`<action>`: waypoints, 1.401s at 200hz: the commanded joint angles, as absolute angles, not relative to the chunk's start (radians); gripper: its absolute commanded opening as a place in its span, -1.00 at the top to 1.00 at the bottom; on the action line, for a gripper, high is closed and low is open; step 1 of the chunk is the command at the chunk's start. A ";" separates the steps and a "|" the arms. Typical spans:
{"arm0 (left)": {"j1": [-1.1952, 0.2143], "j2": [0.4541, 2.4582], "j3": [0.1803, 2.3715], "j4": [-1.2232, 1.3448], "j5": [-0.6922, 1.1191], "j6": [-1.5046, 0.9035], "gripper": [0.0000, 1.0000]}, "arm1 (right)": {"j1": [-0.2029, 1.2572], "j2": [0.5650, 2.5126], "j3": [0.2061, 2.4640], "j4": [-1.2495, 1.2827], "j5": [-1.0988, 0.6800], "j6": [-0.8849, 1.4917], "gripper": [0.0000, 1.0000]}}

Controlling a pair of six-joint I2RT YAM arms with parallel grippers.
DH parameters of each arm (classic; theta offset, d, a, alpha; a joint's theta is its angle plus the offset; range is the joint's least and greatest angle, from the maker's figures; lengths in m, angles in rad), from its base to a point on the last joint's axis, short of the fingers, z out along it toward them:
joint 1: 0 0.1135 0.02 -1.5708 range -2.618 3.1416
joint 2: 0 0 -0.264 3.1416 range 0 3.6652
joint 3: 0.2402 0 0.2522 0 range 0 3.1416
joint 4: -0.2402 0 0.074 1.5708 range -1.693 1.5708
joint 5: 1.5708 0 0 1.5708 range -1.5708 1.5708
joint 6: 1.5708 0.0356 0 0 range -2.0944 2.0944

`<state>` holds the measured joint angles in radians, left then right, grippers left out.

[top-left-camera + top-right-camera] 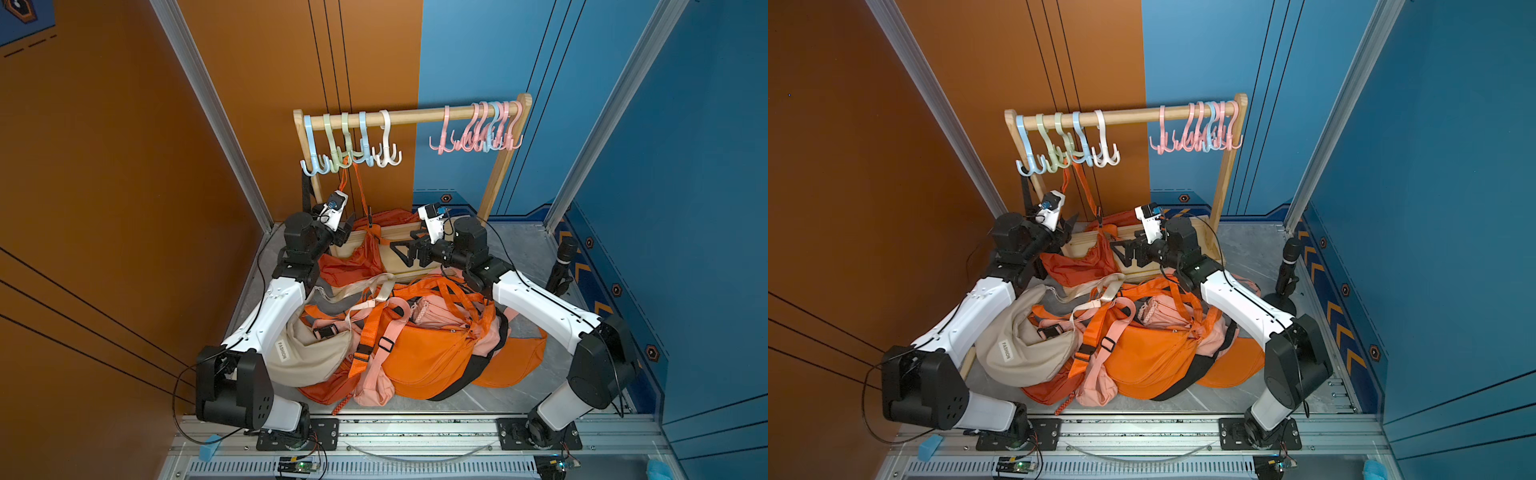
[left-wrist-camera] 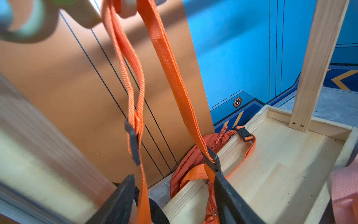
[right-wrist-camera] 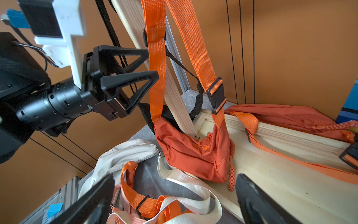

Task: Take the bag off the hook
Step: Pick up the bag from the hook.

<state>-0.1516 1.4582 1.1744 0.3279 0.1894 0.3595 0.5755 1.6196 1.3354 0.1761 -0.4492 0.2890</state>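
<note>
The orange bag (image 3: 193,153) hangs low by the wooden rack's (image 1: 415,114) left post. Its strap (image 1: 353,183) is looped over a green hook (image 1: 345,141) on the rack's rail, and that hook is only a blur up close. My left gripper (image 3: 153,64) is released beside the post, and the strap runs between its parted fingers. My right gripper (image 3: 175,177) is spread wide over the rack's base, empty, with its fingers cut off at the frame edge.

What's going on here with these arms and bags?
An orange bag hangs by its strap from a green hook on the wooden rack. The left gripper is open with the strap between its jaws, not clamped. The right gripper, open and empty, points toward the bag. Other bags lie heaped in front.
</note>
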 commanded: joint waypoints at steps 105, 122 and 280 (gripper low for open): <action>-0.208 1.566 1.272 0.289 -0.103 0.361 0.87 | 0.557 1.603 1.334 0.211 -0.473 0.310 -0.97; -0.208 1.551 1.264 0.285 -0.096 0.353 1.00 | 0.555 1.613 1.346 0.210 -0.472 0.308 -0.97; -0.231 1.289 1.145 0.257 -0.035 0.201 1.00 | 0.577 1.965 1.839 0.220 -0.449 0.304 -1.00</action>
